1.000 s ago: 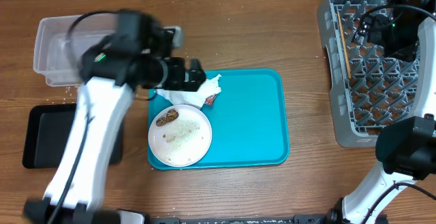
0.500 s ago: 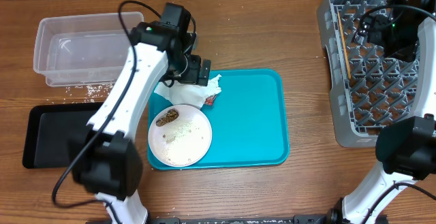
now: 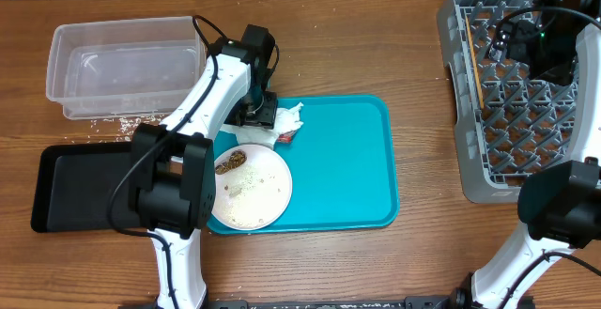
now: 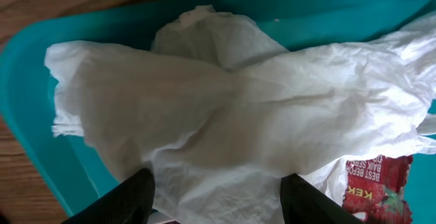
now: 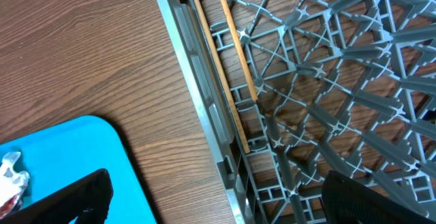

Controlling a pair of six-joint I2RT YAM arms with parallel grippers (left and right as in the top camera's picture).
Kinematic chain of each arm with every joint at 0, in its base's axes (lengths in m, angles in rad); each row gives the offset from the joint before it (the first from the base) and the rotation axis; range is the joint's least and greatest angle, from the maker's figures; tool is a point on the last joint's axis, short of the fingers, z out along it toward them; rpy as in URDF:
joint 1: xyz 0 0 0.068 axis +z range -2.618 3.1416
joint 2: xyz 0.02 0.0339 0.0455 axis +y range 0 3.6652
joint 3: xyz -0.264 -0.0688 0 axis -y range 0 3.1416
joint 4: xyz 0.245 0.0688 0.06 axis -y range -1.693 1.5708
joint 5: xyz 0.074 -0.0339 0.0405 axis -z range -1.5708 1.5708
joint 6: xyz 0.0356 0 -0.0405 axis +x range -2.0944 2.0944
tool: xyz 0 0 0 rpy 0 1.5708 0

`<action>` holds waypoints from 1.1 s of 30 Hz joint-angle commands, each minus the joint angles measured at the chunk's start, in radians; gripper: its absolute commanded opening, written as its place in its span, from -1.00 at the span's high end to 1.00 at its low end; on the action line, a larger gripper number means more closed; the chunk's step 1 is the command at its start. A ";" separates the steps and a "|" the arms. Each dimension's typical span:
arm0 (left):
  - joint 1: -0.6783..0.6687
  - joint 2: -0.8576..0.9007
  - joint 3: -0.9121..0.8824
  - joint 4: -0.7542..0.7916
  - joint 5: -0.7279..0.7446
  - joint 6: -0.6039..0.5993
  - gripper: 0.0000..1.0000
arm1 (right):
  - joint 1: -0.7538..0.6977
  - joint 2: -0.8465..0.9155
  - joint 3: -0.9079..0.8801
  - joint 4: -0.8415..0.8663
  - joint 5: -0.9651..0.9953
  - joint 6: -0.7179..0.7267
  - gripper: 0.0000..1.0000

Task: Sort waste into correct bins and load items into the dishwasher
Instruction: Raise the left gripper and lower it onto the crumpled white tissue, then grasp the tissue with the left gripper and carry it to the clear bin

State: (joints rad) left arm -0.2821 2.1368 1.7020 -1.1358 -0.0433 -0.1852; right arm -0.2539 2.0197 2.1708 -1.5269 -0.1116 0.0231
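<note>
The crumpled white napkin (image 3: 285, 124) lies at the teal tray's back left corner, with the red wrapper (image 3: 289, 138) against its right side. My left gripper (image 3: 260, 114) is low over the napkin. In the left wrist view the napkin (image 4: 225, 108) fills the frame, the wrapper (image 4: 371, 183) shows at the lower right, and the open left gripper (image 4: 218, 207) straddles the napkin's near edge. The white plate (image 3: 254, 196) holds rice grains and a brown lump (image 3: 230, 162). My right gripper (image 3: 537, 44) hovers open over the grey dish rack (image 3: 470, 159), where the chopsticks (image 5: 228, 60) lie. Bowls and cup are out of view.
The clear tub (image 3: 122, 65) stands at the back left, with rice grains scattered on the table before it. The black tray (image 3: 66, 192) lies at the front left. The teal tray (image 3: 347, 168) is in the middle; its corner (image 5: 61, 163) shows in the right wrist view.
My left arm has come down onto the napkin at the teal tray's corner. The right arm has not moved.
</note>
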 commanded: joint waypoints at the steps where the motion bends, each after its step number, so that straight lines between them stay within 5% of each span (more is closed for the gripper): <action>1: -0.010 0.011 0.023 0.003 -0.048 -0.033 -0.18 | 0.000 -0.002 0.002 0.004 0.006 0.004 -1.00; 3: -0.011 0.011 0.023 0.003 -0.042 -0.032 0.02 | 0.000 -0.002 0.002 0.004 0.006 0.004 -1.00; 6: -0.011 0.011 0.023 -0.005 -0.042 -0.033 0.59 | 0.000 -0.002 0.002 0.004 0.006 0.004 -1.00; 9: -0.013 0.010 0.024 -0.020 -0.041 -0.034 0.88 | 0.000 -0.002 0.002 0.004 0.006 0.004 -1.00; 33: -0.008 0.009 0.462 -0.397 0.087 -0.129 0.92 | 0.000 -0.002 0.002 0.004 0.006 0.004 -1.00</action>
State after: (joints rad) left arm -0.2886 2.1368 2.0945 -1.5085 0.0338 -0.2909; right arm -0.2535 2.0201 2.1708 -1.5269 -0.1116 0.0231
